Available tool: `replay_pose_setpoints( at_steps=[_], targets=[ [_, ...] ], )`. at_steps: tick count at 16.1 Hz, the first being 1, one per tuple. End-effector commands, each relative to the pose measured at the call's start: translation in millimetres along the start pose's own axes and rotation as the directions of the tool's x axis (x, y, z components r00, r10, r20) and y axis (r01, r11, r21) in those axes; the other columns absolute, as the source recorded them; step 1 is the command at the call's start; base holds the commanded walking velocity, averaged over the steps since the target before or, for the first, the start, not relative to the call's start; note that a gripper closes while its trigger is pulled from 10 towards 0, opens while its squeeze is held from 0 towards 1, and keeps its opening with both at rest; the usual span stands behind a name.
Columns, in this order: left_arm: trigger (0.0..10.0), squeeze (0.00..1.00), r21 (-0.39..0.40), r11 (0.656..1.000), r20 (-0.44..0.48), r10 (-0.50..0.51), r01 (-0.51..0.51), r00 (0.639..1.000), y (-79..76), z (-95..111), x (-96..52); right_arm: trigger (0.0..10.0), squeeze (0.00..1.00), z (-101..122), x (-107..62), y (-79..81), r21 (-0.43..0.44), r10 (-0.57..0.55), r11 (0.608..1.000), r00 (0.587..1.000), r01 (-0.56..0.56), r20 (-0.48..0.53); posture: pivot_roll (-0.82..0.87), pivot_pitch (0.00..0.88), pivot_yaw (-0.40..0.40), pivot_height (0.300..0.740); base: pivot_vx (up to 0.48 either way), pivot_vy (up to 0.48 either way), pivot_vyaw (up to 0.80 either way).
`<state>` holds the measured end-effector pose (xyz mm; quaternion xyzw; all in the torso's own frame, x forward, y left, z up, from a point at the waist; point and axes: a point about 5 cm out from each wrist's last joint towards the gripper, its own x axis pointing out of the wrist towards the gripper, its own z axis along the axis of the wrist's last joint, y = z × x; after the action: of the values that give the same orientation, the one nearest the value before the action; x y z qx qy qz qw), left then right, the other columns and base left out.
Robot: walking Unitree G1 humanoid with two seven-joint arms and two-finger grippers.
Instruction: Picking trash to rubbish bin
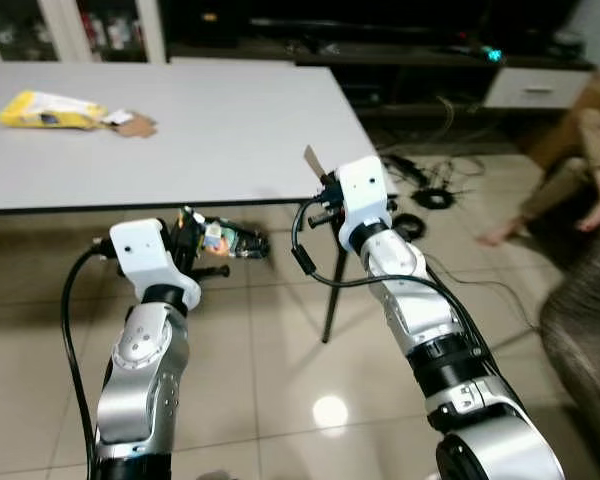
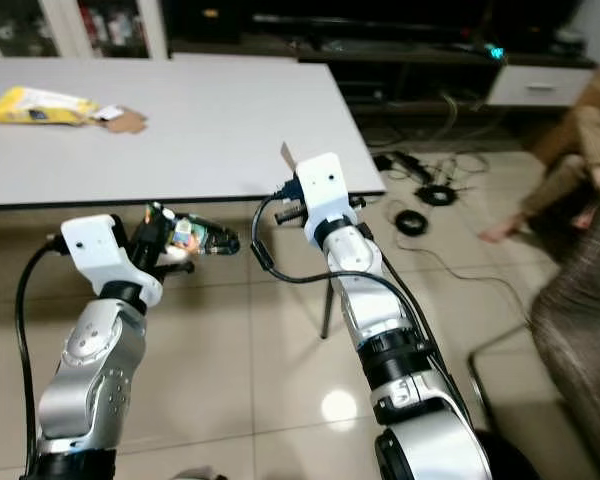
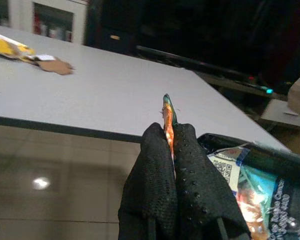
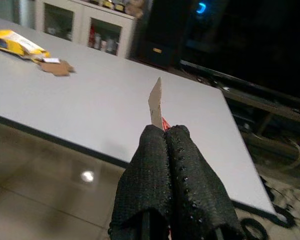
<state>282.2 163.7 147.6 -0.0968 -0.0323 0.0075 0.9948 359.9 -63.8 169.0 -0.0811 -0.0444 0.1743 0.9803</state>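
while both silver arms are reaching forward in front of a white table (image 1: 230,130), each gripper is pinching a piece of trash. the left gripper (image 3: 171,150) is hovering in front of the table's near edge, a little higher than the table top, its two black fingers pressed together on the thin edge of a dark, colourful snack wrapper (image 2: 202,238), which is sticking out to the right of the fingers above the tiled floor (image 1: 270,400). the right gripper (image 4: 162,137) is hovering at the table's near right corner, its fingers clamped shut on a small piece of cardboard (image 4: 155,103), which is standing upright above the fingertips. on the far left of the table, a yellow packet (image 1: 50,109) is lying flat, with a brown cardboard scrap (image 1: 135,125) just to its right, touching or nearly so. a tangle of black cables (image 1: 430,190) is lying on the floor to the right of the table. at the far right, a person's leg and bare foot (image 1: 502,232) are resting on the tiles beside a brown sofa (image 1: 585,330).
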Motion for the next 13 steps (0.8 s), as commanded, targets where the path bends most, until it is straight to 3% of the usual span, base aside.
replay_pose_setpoints(
  at_steps=[1, 5, 13],
  targets=[
    [10.0, 0.0, 0.0, 1.0, -0.003, -0.011, 0.011, 1.0, -1.2, 0.6, 1.0, 10.0, 0.0, 0.9, -0.4, -4.8, 0.011, -0.015, 1.0, 1.0, 0.015, 0.0, -0.03, 0.049, -0.076, 0.74, 0.0, 0.0, -0.77],
    [10.0, 0.0, -0.008, 1.0, -0.002, -0.029, 0.029, 1.0, -1.6, 0.3, 1.0, 10.0, 0.0, 0.8, -0.3, -5.0, 0.01, -0.015, 1.0, 1.0, 0.015, -0.004, -0.03, 0.049, -0.076, 0.74, 0.0, 0.0, 0.0],
    [10.0, 0.0, -0.013, 1.0, -0.008, -0.029, 0.028, 1.0, 0.1, -0.4, 1.1, 10.0, 0.0, 0.6, -0.1, -4.8, 0.009, -0.011, 1.0, 1.0, 0.011, -0.006, -0.03, 0.049, -0.076, 0.74, 0.0, 0.0, -0.8]
  ],
)
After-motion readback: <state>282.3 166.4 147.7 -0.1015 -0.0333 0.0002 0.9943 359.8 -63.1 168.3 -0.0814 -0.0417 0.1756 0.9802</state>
